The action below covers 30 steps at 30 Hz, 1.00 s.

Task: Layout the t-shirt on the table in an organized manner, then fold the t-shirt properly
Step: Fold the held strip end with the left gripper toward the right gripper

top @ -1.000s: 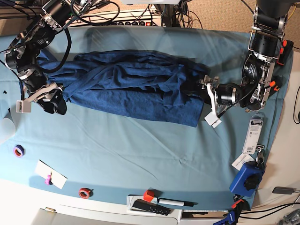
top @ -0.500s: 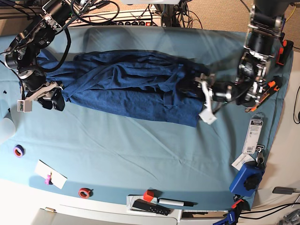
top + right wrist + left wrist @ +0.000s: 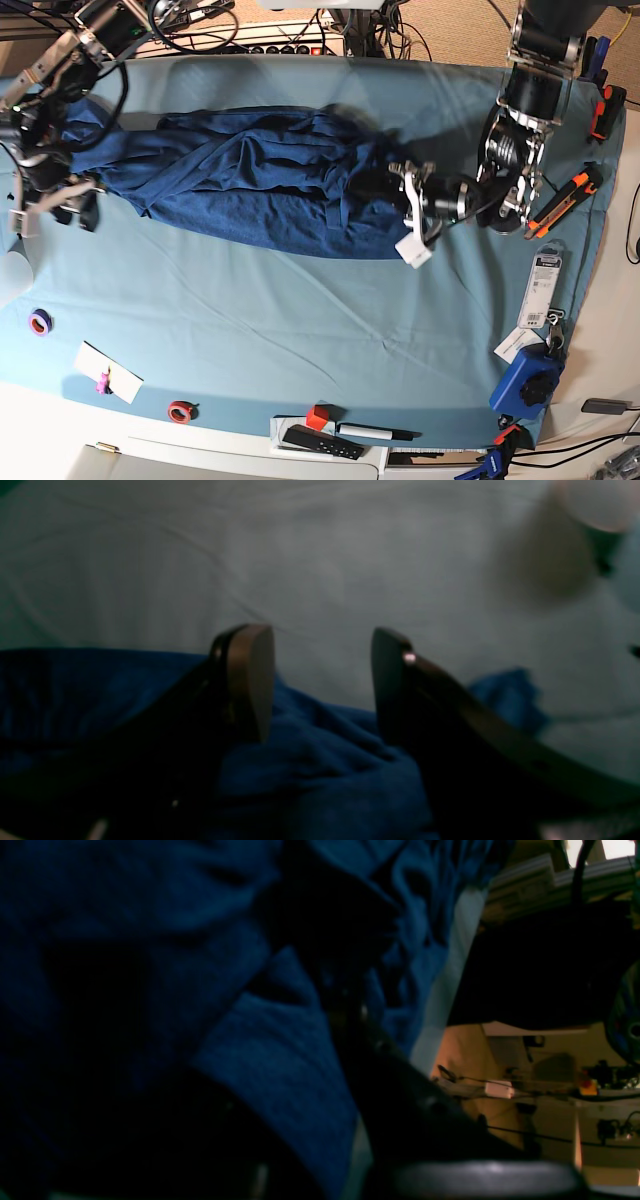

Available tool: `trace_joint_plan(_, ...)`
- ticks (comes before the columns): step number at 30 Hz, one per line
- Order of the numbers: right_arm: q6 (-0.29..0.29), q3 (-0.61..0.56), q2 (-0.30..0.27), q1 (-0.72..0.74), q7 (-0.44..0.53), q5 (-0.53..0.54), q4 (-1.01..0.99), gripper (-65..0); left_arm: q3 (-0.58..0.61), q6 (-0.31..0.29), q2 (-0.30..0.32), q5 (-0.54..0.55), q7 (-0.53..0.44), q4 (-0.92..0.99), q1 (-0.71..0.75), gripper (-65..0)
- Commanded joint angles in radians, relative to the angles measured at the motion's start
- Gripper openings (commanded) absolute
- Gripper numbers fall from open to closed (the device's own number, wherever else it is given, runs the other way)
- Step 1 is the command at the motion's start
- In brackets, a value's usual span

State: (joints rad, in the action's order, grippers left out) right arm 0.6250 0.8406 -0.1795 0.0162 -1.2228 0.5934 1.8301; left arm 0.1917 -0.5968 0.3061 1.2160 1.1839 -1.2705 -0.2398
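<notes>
The navy t-shirt lies bunched and creased across the far half of the table, which is covered in teal cloth. My left gripper is buried in the shirt's right end. In the left wrist view a fold of t-shirt is pinched between its dark fingers, so it is shut on the fabric. My right gripper hovers at the shirt's left end. In the right wrist view the right gripper is open, its fingers just above the t-shirt edge, holding nothing.
A purple tape roll, a white card and a red tape roll sit front left. A red cube and a black remote lie at the front edge. A blue tool and tagged packets lie along the right side.
My left gripper pushed left into the shirt's right end and closed on it, bunching that end inward. My right arm drew left, off the shirt's left end, staying open.
</notes>
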Motion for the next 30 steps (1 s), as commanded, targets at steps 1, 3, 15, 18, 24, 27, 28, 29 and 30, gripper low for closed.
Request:
trace_joint_plan(1, -0.009, 0.026, -0.029, 0.011, 0.026, 0.016, 0.018, -34.1, -0.005, -0.007, 0.004, 0.027, -0.018, -0.015, -0.033, -65.0)
trace_joint_plan(3, -0.019, 0.074, -0.045, 0.011, 0.026, 0.016, 0.018, -34.1, -0.005, -0.007, 0.004, 0.027, -0.018, -0.015, -0.051, -65.0)
trace_joint_plan(15, -0.032, 0.237, -0.113, -0.014, 0.026, 0.026, 0.018, -34.1, -0.004, -0.084, -0.113, 0.116, 0.073, -0.123, -0.076, -65.0)
trace_joint_plan(18, -0.032, 0.237, -0.114, -0.031, 0.026, 0.027, 0.018, -34.1, -0.003, -0.085, -0.159, 0.115, 0.073, -0.150, -0.076, -65.0)
trace_joint_plan(24, -0.031, 0.235, -0.114, -0.050, 0.025, 0.026, 0.018, -34.1, 0.125, -0.084, -0.230, 0.046, 0.053, -0.154, -0.076, -65.0)
trace_joint_plan(27, -0.031, 0.235, -0.115, -0.053, 0.023, 0.026, 0.018, -34.1, 0.222, -0.081, -0.263, -0.047, -0.015, -0.154, -0.076, -65.0)
trace_joint_plan(28, -0.031, 0.235, -0.114, -0.053, 0.021, 0.023, 0.018, -34.1, 0.248, -0.081, -0.275, -0.083, -0.037, -0.154, -0.077, -65.0)
trace_joint_plan(29, -0.031, 0.235, -0.114, -0.053, 0.021, 0.023, 0.018, -34.1, 0.271, -0.076, -0.288, -0.117, -0.061, -0.154, -0.077, -65.0)
trace_joint_plan(30, -0.031, 0.235, -0.114, -0.053, 0.021, 0.023, 0.018, -34.1, 0.289, -0.068, -0.302, -0.150, -0.082, -0.154, -0.077, -65.0)
